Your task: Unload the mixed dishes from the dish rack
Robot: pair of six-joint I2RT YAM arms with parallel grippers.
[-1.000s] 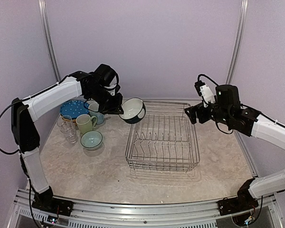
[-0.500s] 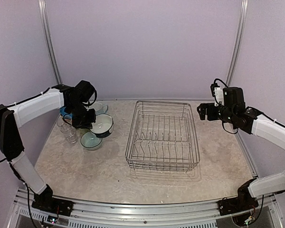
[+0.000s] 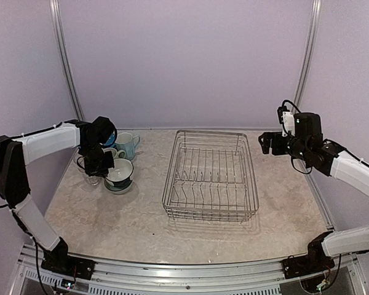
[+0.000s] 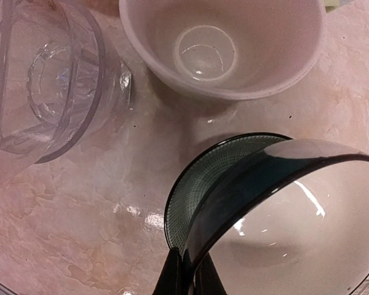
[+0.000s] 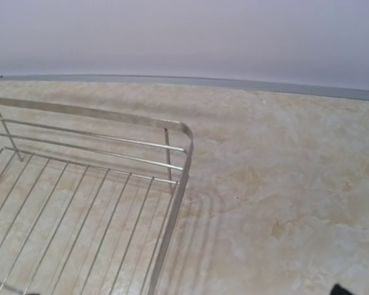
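Where the table (image 3: 141, 227) runs out well to the left of the dish rack (image 3: 212, 175), a clear glass (image 4: 49, 86) stands upright, farther from the rack than any other dish. Just beside it, on the rack side, the left gripper (image 3: 103, 165) points down, its fingers (image 4: 171, 279) clamped on the rim of a white bowl (image 3: 120, 171) with a dark outside. That bowl is tilted and lies in a second bowl (image 4: 206, 181), patterned teal inside, which sits on the table; the wrist view shows the held rim overlapping it. Behind the bowls, toward the back wall, a pale mug (image 4: 221, 55) stands mouth up near the glass. A light blue mug (image 3: 128, 145) stands a little nearer the rack, its handle turned toward it. Every dish in view stands outside the rack and well apart from it. The rack lies flat at the middle of the table. Beyond its far right corner the right gripper (image 3: 265, 142) hangs above the table, apart from the wires. Its fingers are apart, though its wrist view catches only a dark tip at the bottom edge.
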